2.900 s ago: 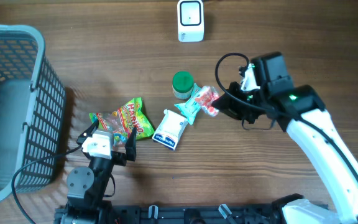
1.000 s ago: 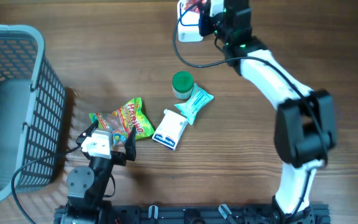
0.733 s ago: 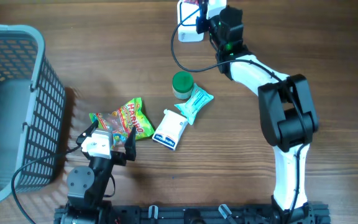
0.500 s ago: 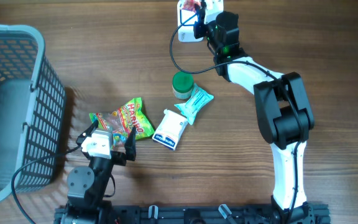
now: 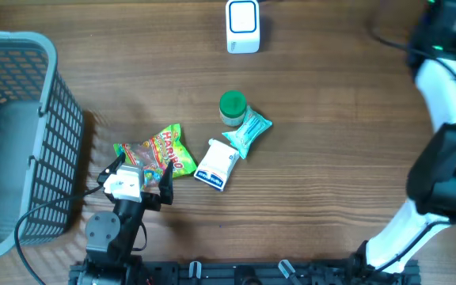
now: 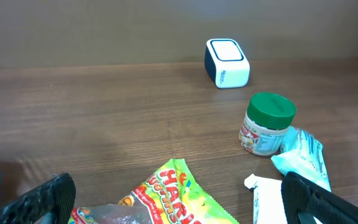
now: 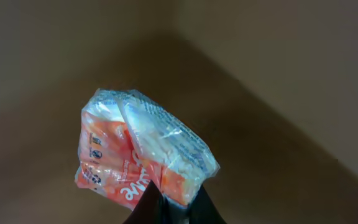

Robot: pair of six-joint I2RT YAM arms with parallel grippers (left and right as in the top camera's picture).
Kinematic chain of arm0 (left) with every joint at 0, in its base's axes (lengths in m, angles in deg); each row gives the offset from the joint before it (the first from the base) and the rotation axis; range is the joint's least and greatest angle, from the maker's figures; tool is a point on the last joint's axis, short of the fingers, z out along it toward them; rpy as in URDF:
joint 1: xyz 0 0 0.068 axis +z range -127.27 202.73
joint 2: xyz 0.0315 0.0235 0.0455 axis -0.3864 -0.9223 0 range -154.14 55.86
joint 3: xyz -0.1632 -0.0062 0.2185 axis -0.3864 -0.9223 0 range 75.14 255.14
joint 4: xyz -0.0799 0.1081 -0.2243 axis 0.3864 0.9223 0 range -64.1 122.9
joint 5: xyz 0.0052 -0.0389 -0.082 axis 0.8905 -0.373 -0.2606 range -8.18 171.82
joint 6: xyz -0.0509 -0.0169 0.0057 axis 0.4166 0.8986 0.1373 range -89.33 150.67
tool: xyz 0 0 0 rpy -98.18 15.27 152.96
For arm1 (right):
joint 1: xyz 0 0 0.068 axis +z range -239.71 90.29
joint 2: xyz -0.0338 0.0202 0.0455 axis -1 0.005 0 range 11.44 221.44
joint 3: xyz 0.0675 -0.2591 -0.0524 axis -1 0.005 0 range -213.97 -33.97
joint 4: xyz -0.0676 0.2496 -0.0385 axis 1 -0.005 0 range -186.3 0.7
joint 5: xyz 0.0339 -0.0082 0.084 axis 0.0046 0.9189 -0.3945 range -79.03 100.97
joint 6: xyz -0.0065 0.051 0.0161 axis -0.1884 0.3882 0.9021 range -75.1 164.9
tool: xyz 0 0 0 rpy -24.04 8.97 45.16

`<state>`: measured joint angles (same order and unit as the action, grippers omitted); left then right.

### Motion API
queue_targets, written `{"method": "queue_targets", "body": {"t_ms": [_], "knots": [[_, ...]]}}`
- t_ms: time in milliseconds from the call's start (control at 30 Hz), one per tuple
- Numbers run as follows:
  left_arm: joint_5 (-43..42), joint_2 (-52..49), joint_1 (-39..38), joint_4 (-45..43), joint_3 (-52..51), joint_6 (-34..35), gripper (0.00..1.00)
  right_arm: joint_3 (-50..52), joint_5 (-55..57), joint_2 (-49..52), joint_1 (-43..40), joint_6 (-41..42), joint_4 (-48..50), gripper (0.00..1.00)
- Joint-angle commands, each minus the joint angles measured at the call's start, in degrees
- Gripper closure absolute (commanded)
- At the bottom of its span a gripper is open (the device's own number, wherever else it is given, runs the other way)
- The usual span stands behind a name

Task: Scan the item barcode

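The item, an orange-and-clear snack packet [image 7: 138, 149], is pinched by its lower edge in my shut right gripper [image 7: 173, 202]; only a blurred brown background shows behind it. In the overhead view the right arm [image 5: 443, 75] reaches to the top right corner, with its gripper and the packet past the frame edge. The white scanner box [image 5: 242, 25] [image 6: 227, 62] stands at the far middle of the table, well left of that arm. My left gripper [image 5: 139, 178] [image 6: 179, 208] rests open at the near left, over a Haribo bag [image 5: 161, 150] [image 6: 173, 196].
A green-lidded jar [image 5: 232, 107] [image 6: 266, 124], a teal packet [image 5: 249, 131] [image 6: 303, 158] and a white packet [image 5: 217, 165] [image 6: 269, 202] lie mid-table. A grey basket [image 5: 50, 119] stands at the left edge.
The right arm took the orange packet from beside the jar, held it at the scanner, and has now swung away to the far top right. The left arm has not moved.
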<state>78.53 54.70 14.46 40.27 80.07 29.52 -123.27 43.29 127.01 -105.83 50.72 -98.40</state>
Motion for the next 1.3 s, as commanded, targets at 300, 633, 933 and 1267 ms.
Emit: {"method": "queue_targets", "body": {"t_ms": [300,633,933,1267], "knots": [[0.33,0.24,-0.26,-0.17,-0.55,0.52,0.00,0.44,-4.52,8.79,-21.38,-8.66,-6.51,0.14],[0.33,0.24,-0.26,-0.17,-0.55,0.52,0.00,0.42,-48.26,-14.82,1.90,4.02,-25.51,0.00],[0.33,0.24,-0.26,-0.17,-0.55,0.55,0.00,1.25,-47.39,-10.03,38.29,1.03,-40.11,0.00],[0.33,0.24,-0.26,-0.17,-0.55,0.55,0.00,4.13,-34.34,-9.33,50.62,25.24,-49.29,0.00]]}}
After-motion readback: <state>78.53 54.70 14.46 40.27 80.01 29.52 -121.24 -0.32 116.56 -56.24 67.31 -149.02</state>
